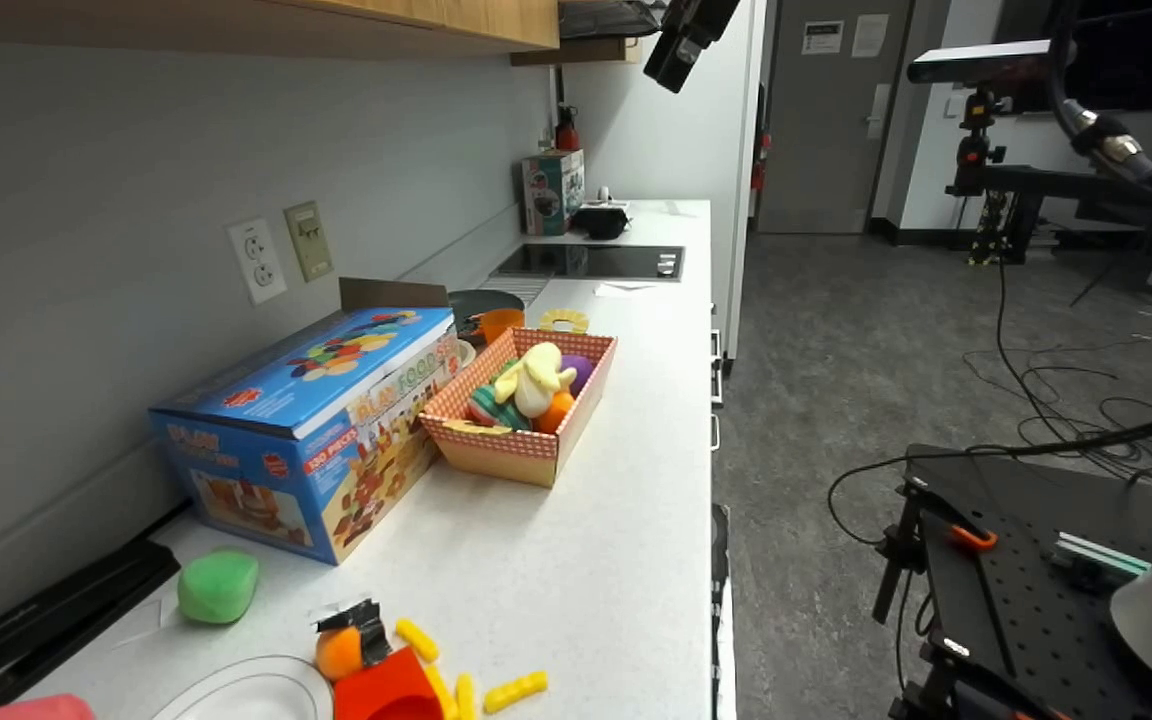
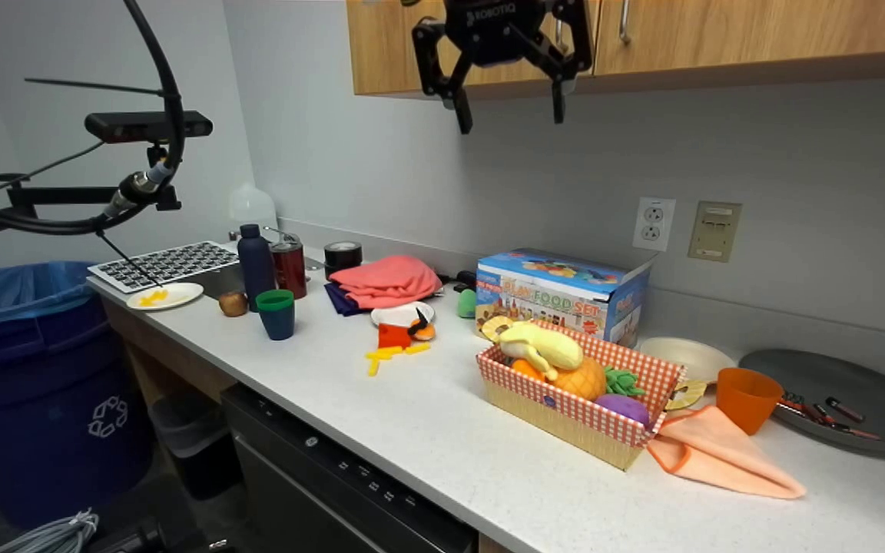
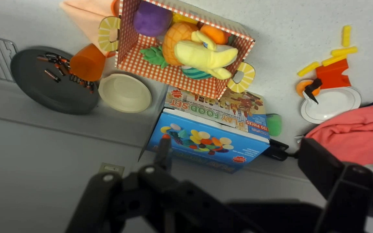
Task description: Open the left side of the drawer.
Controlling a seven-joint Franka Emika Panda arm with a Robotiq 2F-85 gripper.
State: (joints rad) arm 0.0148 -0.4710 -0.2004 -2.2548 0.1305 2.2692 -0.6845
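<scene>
Nearest the lens in the wrist view is the pincer (image 2: pixel 511 121), its two black fingers (image 2: pixel 462 117) spread well apart; in both exterior views it hangs high, tips downward. Behind it, in an exterior view, a wooden wall cupboard (image 2: pixel 657 50) shows a left door (image 2: pixel 381 54) and a right door (image 2: pixel 757 34), both looking closed, their metal handles (image 2: pixel 624 21) near each other. Lower handles (image 1: pixel 717 435) also show under the edge of the worktop (image 2: pixel 427 418); which of these belongs to the drawer, I cannot tell. On the worktop, a checked basket (image 2: pixel 550 426) holds plush fruit (image 2: pixel 585 380), a yellow banana (image 2: pixel 546 344) on top and a purple piece (image 2: pixel 619 405) toward the right. Just behind stands a blue play-food box (image 2: pixel 538 303). Right of the basket come a peach cloth (image 2: pixel 727 461), an orange cup (image 2: pixel 747 399), a cream bowl (image 2: pixel 684 357) and, farther right, a dark grey dish (image 2: pixel 865 378) with small cylinders (image 2: pixel 846 410) lying in it. Left of the box lie a red carton (image 2: pixel 393 336), yellow sticks (image 2: pixel 373 367), a white plate (image 2: pixel 396 312) and a coral cloth (image 2: pixel 392 280). Farther left stand a green-and-blue cup (image 2: pixel 277 319), a dark bottle (image 2: pixel 256 269) and a red tumbler (image 2: pixel 289 269). At far left, beside the worktop, stands a blue bin (image 2: pixel 35 399).
</scene>
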